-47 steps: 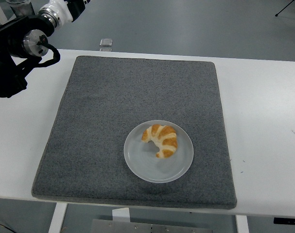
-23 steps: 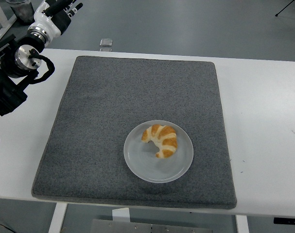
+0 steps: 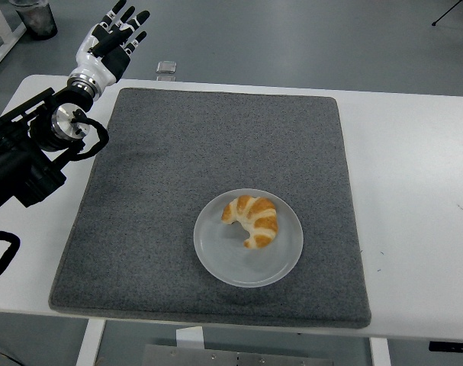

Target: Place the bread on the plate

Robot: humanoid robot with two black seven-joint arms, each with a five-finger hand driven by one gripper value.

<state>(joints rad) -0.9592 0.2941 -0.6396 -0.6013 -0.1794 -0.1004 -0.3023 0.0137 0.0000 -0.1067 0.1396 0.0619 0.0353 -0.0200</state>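
A croissant lies on a round translucent white plate in the near middle of a grey mat. My left hand is at the far left, beyond the mat's back left corner, raised with its fingers spread and holding nothing. It is far from the plate. The black left arm runs along the table's left side. My right arm is out of view.
A small clear object sits at the table's far edge behind the mat. A dark cup stands on the floor area at the top left. White table shows on the right of the mat.
My left arm has swung right and forward into view, and the hand now shows fully with fingers spread. The croissant and plate have not moved.
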